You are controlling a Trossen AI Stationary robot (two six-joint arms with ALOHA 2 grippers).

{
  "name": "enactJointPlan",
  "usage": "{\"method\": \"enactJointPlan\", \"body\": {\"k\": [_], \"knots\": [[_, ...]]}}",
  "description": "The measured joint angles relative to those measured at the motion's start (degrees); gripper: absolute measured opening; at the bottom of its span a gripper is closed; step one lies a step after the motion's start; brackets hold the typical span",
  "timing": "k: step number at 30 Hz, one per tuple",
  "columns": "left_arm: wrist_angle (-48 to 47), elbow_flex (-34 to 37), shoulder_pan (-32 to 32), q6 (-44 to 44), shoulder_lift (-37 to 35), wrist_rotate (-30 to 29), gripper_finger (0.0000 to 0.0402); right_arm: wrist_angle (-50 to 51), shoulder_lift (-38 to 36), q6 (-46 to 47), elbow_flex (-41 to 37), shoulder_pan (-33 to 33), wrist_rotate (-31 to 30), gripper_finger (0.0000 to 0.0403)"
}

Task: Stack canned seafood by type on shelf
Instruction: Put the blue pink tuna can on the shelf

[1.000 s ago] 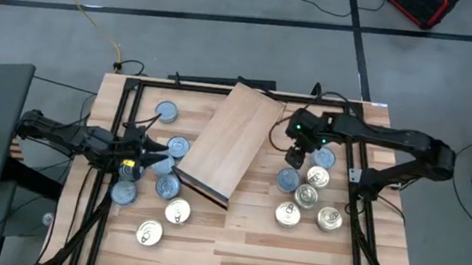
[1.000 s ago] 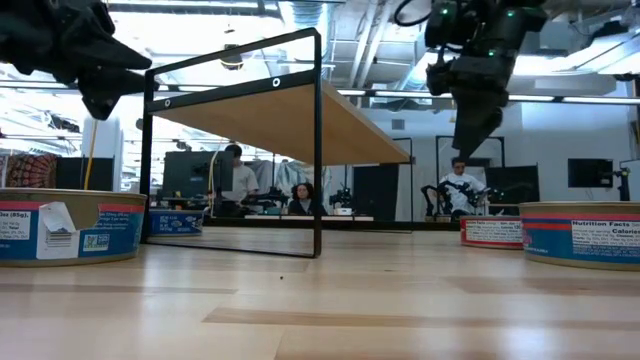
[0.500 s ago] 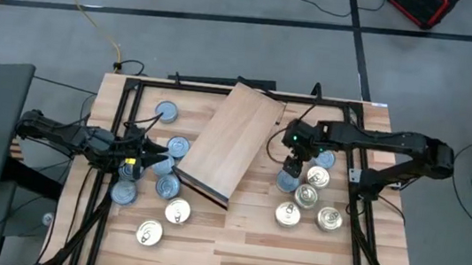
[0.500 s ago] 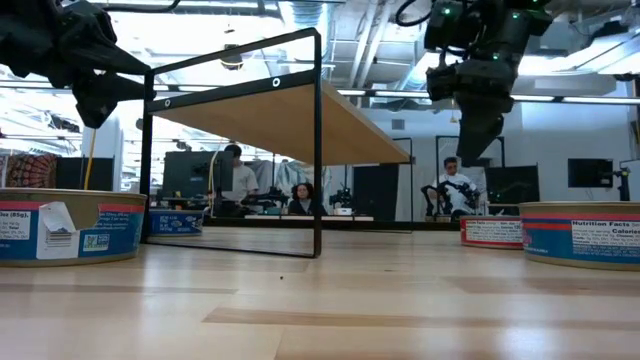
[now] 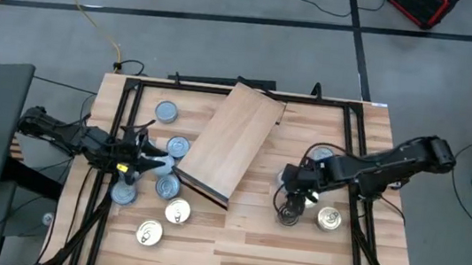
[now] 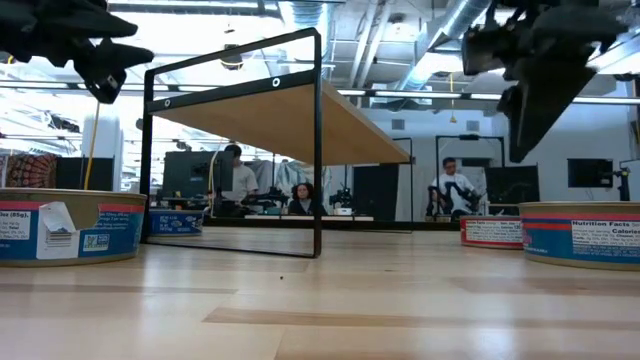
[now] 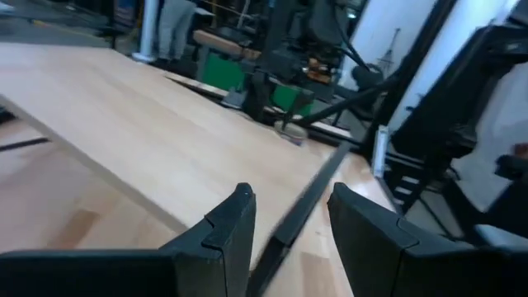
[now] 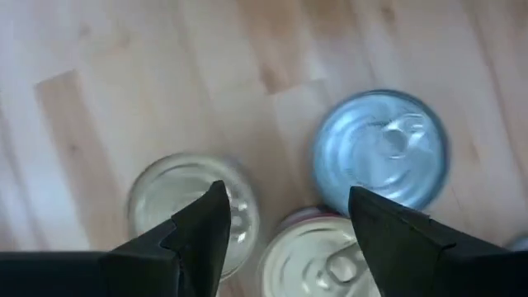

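The shelf (image 5: 230,141) is a light-wood board on a black frame, raised above the table (image 6: 270,115). Blue-grey tins (image 5: 178,147) and gold-lidded tins (image 5: 177,211) sit flat on the table to its left. My left gripper (image 5: 151,160) hovers level among them, open and with nothing in it (image 7: 289,206), pointing at the shelf. To the right of the shelf my right gripper (image 5: 291,199) hangs open, pointing down over another group. Below its fingers (image 8: 285,223) are a blue-grey tin (image 8: 381,148) and two gold-lidded tins (image 8: 194,206) (image 8: 322,256).
Black frame rails (image 5: 120,137) run along the table's left and right sides. Another gold tin (image 5: 328,218) sits just right of my right gripper, and one (image 5: 149,233) lies toward the near left. Bare wood stretches along the near edge (image 5: 231,257).
My right gripper has swung from beside the shelf's right edge toward the table's near edge, sinking a little, and now hangs over the right-hand tins. Its fingers stay apart. The tins and the shelf have not moved.
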State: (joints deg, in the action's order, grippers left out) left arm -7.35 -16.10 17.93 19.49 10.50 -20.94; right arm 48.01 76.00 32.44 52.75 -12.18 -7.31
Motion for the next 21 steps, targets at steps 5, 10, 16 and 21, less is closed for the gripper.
{"method": "enactJointPlan", "body": {"k": [5, 10, 16, 21], "knots": [[-1.21, 0.0, 0.0, -0.12, 0.0, -3.0, 0.0149, -2.35, 3.88, 0.34, 0.0, 2.53, -2.07, 0.0252], [-4.87, 0.0, 0.11, 0.06, 0.0, 0.36, 0.0149, -2.17, 9.1, 0.07, 1.68, -1.96, -0.73, 0.0217], [-9.22, 0.02, 0.11, 1.05, 0.0, 0.96, 0.0149, 5.44, 11.97, 3.24, 8.58, -6.96, 3.11, 0.0175], [-10.01, 0.02, 0.11, 1.08, 0.0, 0.95, 0.0149, 7.06, 12.61, 8.27, 10.28, -9.97, 4.01, 0.0149]]}}
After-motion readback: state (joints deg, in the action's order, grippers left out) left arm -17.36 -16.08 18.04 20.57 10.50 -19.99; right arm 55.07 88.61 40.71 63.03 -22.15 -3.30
